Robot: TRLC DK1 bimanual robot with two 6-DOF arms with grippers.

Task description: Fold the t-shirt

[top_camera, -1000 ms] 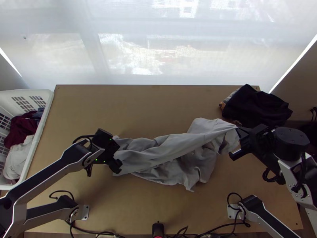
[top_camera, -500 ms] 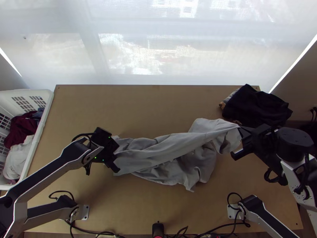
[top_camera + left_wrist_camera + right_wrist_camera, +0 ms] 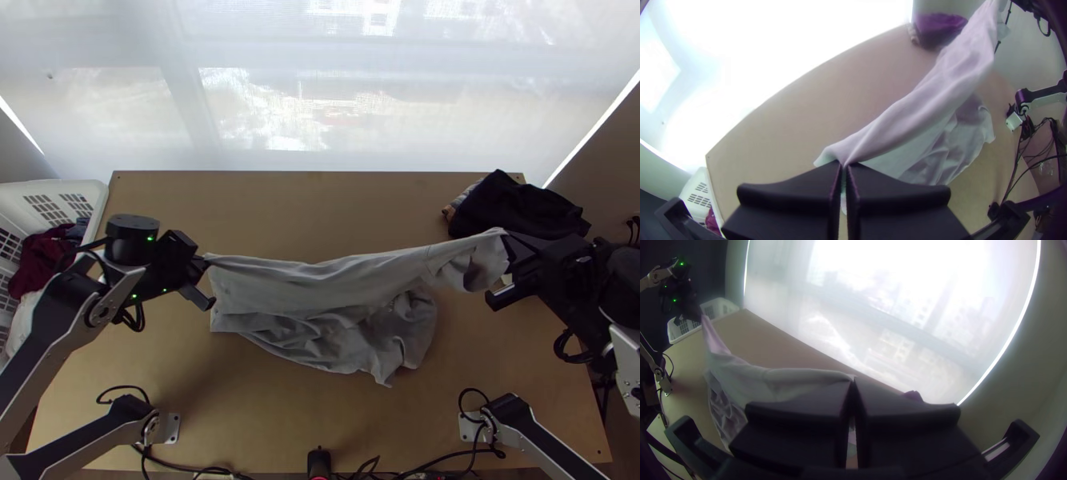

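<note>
There are two grippers, the left gripper (image 3: 206, 261) and the right gripper (image 3: 507, 238), with one grey t-shirt (image 3: 312, 284) and one table (image 3: 296, 212). At left is one white basket (image 3: 100, 194) with at least three garments (image 3: 40, 262); at far right, one pile of dark cloth (image 3: 516, 206).

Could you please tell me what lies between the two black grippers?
In the top view, the light grey cloth t-shirt stretches from the left gripper to the right gripper, its slack part bunched on the light wooden table.
</note>
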